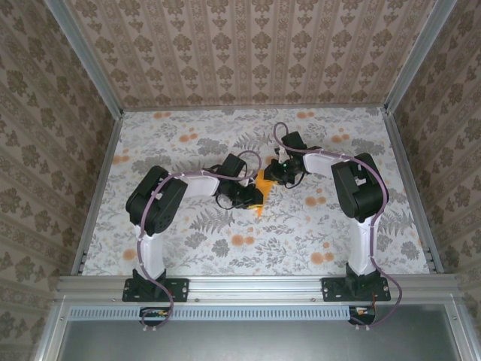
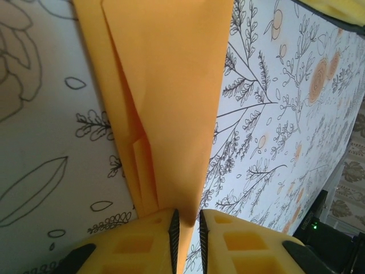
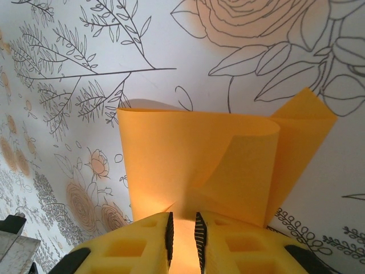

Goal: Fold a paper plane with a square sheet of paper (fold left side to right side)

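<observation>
My left end effector and right end effector are each part open over the thin bright orange part-folded paper sheet; I should align its edges before creasing.

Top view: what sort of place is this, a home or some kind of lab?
Most likely a robot test booth, not a home: left arm and right arm bolted to a metal rail, wallpapered panels closing off three sides, and orange paper lying between them.
</observation>
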### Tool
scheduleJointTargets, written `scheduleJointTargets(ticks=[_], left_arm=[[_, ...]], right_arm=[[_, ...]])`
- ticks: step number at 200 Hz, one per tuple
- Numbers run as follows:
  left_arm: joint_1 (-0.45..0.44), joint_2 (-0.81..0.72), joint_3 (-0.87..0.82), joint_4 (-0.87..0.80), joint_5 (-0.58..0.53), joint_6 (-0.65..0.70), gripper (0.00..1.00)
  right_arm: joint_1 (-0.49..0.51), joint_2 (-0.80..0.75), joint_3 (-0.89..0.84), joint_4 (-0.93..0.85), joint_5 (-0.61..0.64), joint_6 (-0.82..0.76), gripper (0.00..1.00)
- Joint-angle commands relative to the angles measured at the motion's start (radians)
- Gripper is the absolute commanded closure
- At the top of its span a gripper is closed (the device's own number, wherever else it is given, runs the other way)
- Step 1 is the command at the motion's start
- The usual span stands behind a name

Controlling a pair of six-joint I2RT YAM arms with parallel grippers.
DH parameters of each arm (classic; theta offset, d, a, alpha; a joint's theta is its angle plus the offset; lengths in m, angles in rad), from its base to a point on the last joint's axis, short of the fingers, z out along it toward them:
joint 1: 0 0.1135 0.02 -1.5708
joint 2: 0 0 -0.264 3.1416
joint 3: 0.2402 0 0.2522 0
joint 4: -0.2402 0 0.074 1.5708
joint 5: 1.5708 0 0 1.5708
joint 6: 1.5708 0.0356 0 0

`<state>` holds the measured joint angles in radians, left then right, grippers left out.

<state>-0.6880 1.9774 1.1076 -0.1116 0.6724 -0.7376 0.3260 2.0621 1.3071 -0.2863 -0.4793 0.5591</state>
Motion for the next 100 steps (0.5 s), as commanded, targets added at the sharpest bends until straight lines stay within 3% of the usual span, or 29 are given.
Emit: scheduleJointTargets(ticks=[1,49,100], left_arm=[[-0.018,0.023,0.016,-0.095,-0.076,0.017,0.83],[-0.026,0.028,-0.013,-0.132,-0.139,0.01,0.93],[-0.031,0.035,-0.025,-0.128,-0.156,0.006,0.95]], right_arm=[[-0.008,0.007,-0.022,-0.05,0.042,-0.014,0.78],[-0.022,-0.113,-0.043,0.035,0.019,-0.012,0.83],[-0.045,-0.32,-0.199,0.092,-0.059,-0.03,0.84]])
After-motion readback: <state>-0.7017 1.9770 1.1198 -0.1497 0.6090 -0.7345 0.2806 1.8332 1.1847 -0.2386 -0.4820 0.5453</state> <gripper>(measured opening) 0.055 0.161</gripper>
